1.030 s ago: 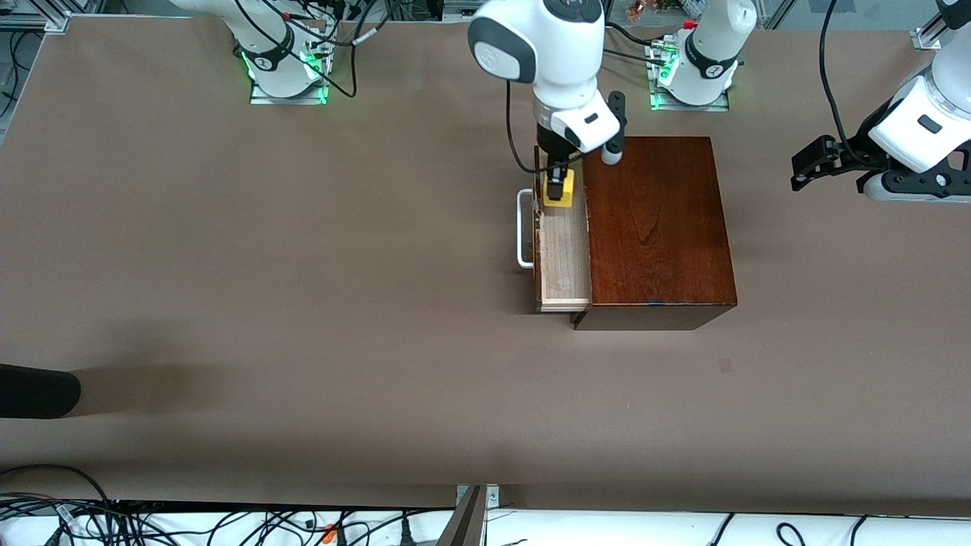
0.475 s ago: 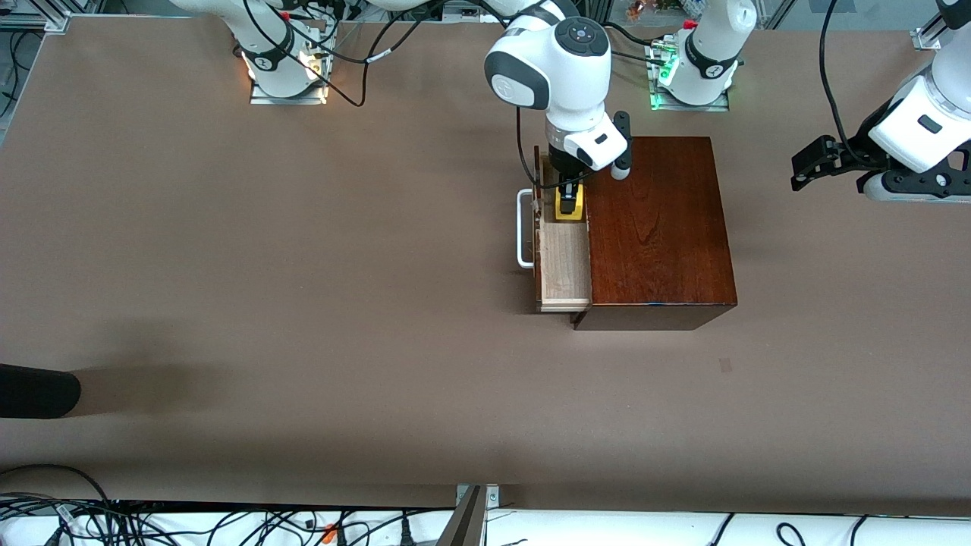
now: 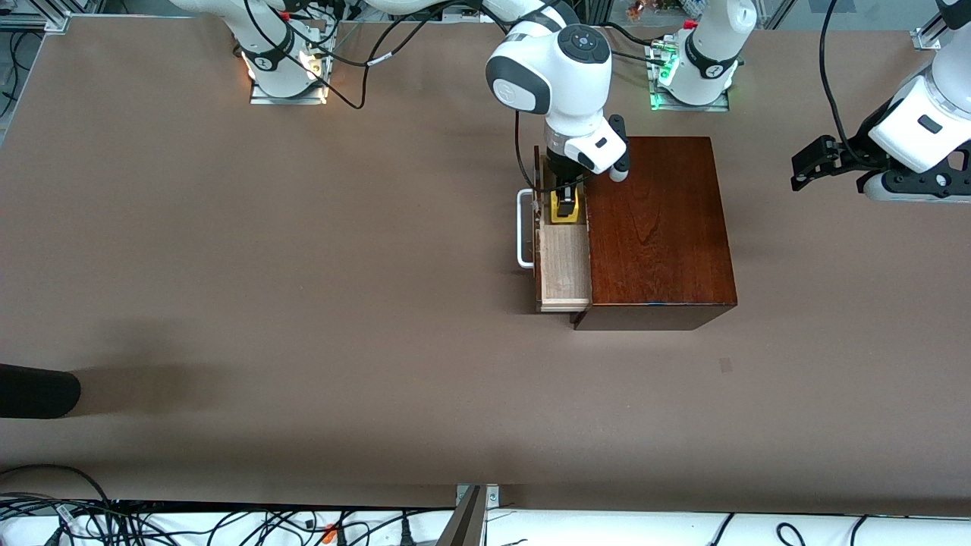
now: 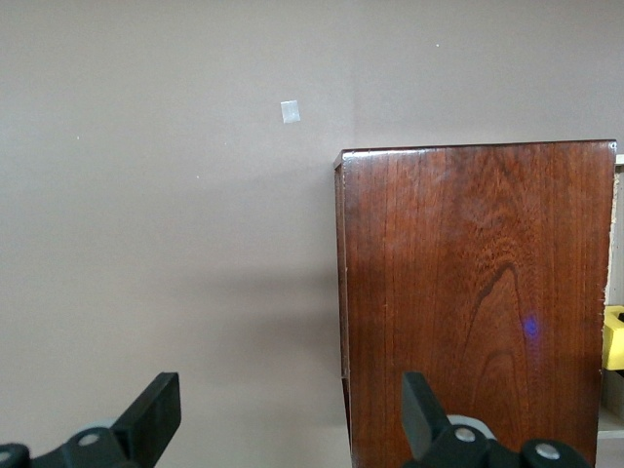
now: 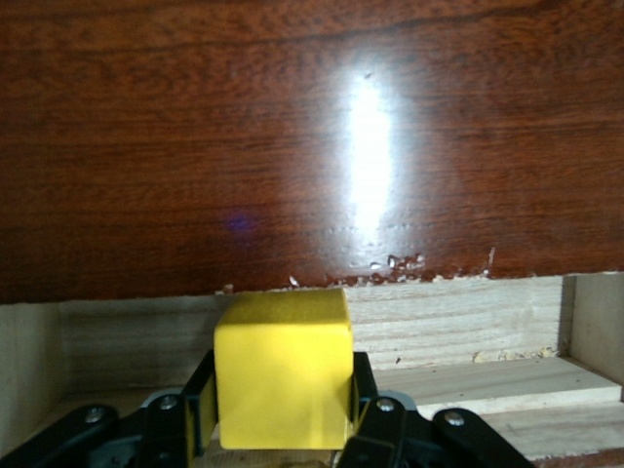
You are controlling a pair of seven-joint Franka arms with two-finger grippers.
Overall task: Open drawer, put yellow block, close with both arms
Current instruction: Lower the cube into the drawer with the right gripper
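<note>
The drawer stands pulled out of the dark wooden box toward the right arm's end, its white handle outermost. My right gripper reaches down into the drawer at the part farther from the front camera, shut on the yellow block. In the right wrist view the yellow block sits between the fingers, low against the pale drawer wall. My left gripper waits open over the table toward the left arm's end. The left wrist view shows its gripper and the box.
A black object pokes in at the table edge toward the right arm's end. A small pale patch lies on the table nearer the front camera than the box. Cables run along the near edge.
My right gripper has come down with the yellow block into the drawer and shifted slightly toward the box. The left arm has not moved.
</note>
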